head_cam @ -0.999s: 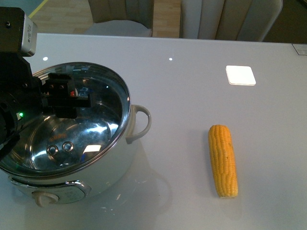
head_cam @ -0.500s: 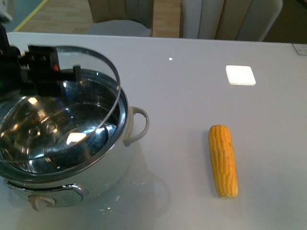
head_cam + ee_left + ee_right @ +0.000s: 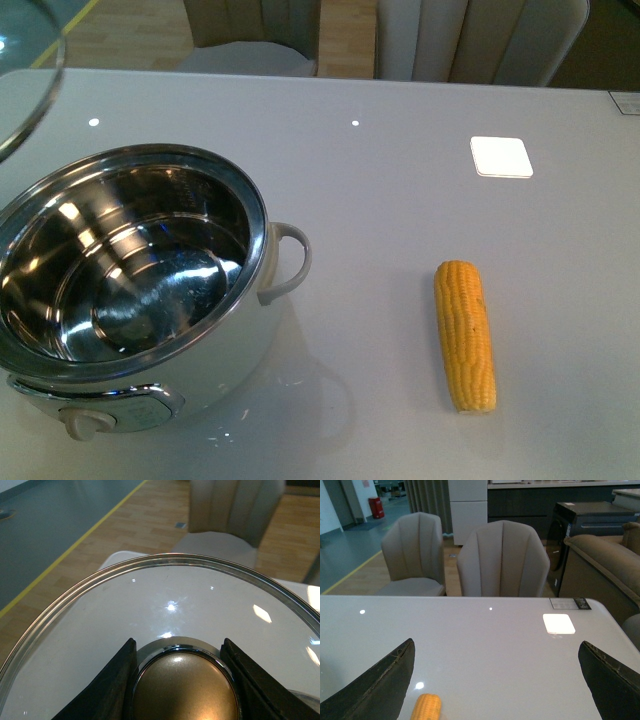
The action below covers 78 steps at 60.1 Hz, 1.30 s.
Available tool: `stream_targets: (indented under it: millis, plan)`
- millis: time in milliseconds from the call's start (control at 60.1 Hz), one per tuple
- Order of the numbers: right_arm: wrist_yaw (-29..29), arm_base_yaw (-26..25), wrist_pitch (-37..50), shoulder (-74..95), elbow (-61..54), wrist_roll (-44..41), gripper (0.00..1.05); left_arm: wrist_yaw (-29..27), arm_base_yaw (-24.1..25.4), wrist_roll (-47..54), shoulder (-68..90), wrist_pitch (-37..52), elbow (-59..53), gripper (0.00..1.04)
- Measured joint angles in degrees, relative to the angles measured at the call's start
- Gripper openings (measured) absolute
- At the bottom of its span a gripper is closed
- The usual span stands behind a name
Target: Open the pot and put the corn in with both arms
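Well, the opening half looks done. The pale bench (image 3: pixel 400 180) carries everything. On it, at about eight o'clock in the front view, sits the pot (image 3: pixel 240 350), uncovered, its shiny steel inside bare with nothing in it. The glass lid (image 3: pixel 165 605) is off and held in the air around ten o'clock, clear of the pot's rim; only an arc of it shows at the front view's corner. The left end effector (image 3: pixel 182 680) is clamped on the lid's brassy knob (image 3: pixel 185 695), one black finger pressed to each side. The right end effector (image 3: pixel 495 680) hangs over the bench with its fingers spread wide and nothing between them. The corn (image 3: pixel 465 335) lies flat on the bench at about four o'clock, well apart from the pot, running twelve to six, untouched. What remains, I'd judge, is the whole second half: the right end effector has to come down on the corn, lift it, carry it toward nine o'clock and drop it in the pot.
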Motion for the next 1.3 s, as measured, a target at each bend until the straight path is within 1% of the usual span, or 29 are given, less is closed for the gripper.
stream_targets:
  millis: [17,33,50,83,216,316,433,549,666,766,1016,1166,1299]
  plan:
    - [0.0,0.0,0.0,0.0,0.0,0.0,0.96,0.22,0.79,0.26,0.11,0.28,-0.17,0.44]
    - [0.0,0.0,0.0,0.0,0.0,0.0,0.96,0.85,3.17,0.7,0.57,1.18,-0.76,0.44]
    - [0.0,0.0,0.0,0.0,0.0,0.0,0.96,1.05,3.98,0.83,0.72,1.51,-0.94,0.44]
    - [0.0,0.0,0.0,0.0,0.0,0.0,0.96,1.84,7.17,1.46,1.62,2.69,-1.62,0.44]
    - [0.0,0.0,0.0,0.0,0.0,0.0,0.96,4.44,16.98,2.8,6.62,6.21,-2.69,0.44]
    - [0.0,0.0,0.0,0.0,0.0,0.0,0.96,6.1,22.67,2.93,10.69,7.91,-2.82,0.44]
    - [0.0,0.0,0.0,0.0,0.0,0.0,0.96,7.26,26.99,3.02,15.85,10.84,-2.97,0.44]
    - [0.0,0.0,0.0,0.0,0.0,0.0,0.96,8.17,28.72,3.43,21.03,15.17,-3.56,0.44]
    - [0.0,0.0,0.0,0.0,0.0,0.0,0.96,9.46,29.81,3.45,29.7,20.87,-3.56,0.44]
    - [0.0,0.0,0.0,0.0,0.0,0.0,0.96,9.6,30.21,3.74,35.04,23.26,-2.84,0.44]
    - [0.0,0.0,0.0,0.0,0.0,0.0,0.96,9.49,30.18,4.31,42.75,23.74,2.6,0.44]
    - [0.02,0.0,0.0,0.0,0.0,0.0,0.96,9.29,28.81,6.56,46.36,24.41,7.34,0.44]
    - [0.02,0.0,0.0,0.0,0.0,0.0,0.96,10.32,27.36,7.37,48.94,25.88,10.6,0.44]
